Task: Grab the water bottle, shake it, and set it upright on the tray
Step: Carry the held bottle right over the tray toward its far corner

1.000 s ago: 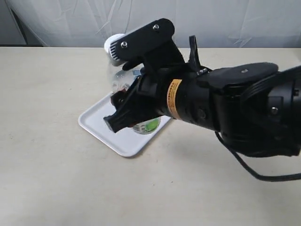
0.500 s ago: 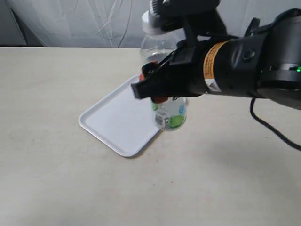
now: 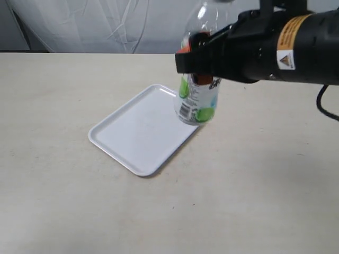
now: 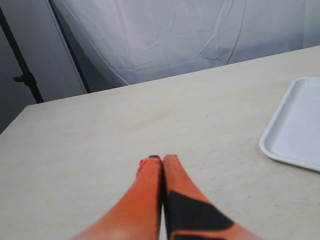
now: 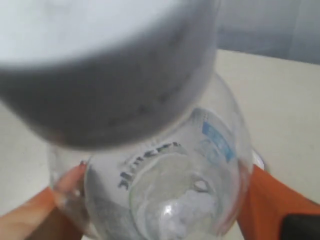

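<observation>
My right gripper (image 3: 198,61) is shut on the water bottle (image 3: 198,100), holding it upright in the air above the far right corner of the white tray (image 3: 140,132). The bottle's cap is cut off by the top of the exterior view. In the right wrist view the white cap (image 5: 100,65) fills the picture, with the clear bottle (image 5: 165,185) below it between the two orange fingers (image 5: 270,200). My left gripper (image 4: 161,161) is shut on nothing, well above bare table, with a corner of the tray (image 4: 295,130) to one side.
A white cloth backdrop (image 3: 106,26) hangs behind the beige table (image 3: 63,201). A dark stand pole (image 4: 22,65) shows in the left wrist view.
The right arm has swung up and to the right with the bottle, turning it from tilted over the tray to upright by the tray's far right corner.
</observation>
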